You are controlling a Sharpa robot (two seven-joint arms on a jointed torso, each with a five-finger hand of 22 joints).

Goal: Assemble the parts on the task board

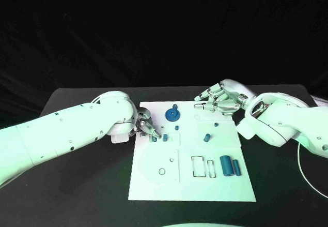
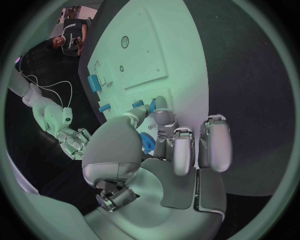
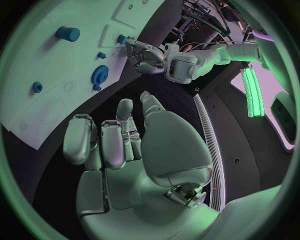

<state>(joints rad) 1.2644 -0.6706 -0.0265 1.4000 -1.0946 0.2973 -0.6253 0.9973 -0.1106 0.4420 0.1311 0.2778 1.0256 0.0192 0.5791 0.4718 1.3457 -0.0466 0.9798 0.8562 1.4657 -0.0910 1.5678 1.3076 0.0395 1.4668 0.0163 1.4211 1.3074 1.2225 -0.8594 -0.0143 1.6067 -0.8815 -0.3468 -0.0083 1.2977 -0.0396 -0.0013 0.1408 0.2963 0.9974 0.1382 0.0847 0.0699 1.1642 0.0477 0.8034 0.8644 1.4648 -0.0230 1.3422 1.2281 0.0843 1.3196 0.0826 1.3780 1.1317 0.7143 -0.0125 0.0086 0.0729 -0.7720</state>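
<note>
Left hand (image 1: 146, 127): above the task board's (image 1: 157, 186) left edge, fingertips near a small blue peg (image 1: 155, 137).
Right hand (image 1: 219, 101): hovering over the board's far right corner, fingers half-curled, holding nothing.
Gear (image 1: 172, 113): blue, seated near the far edge.
Peg handling: probably light, rigid, slick plastic; best pinched by its sides, kept upright.

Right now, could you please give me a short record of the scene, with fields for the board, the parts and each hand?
board: white task board lying flat on the black table
gear: blue gear near the board's far edge
cylinders: two blue cylinders lying side by side near the board's right edge
small part: blue piece mid-board
left hand: at the board's left edge, fingertips near a small blue part
right hand: above the board's far right corner, holding nothing, fingers loosely curled
</note>
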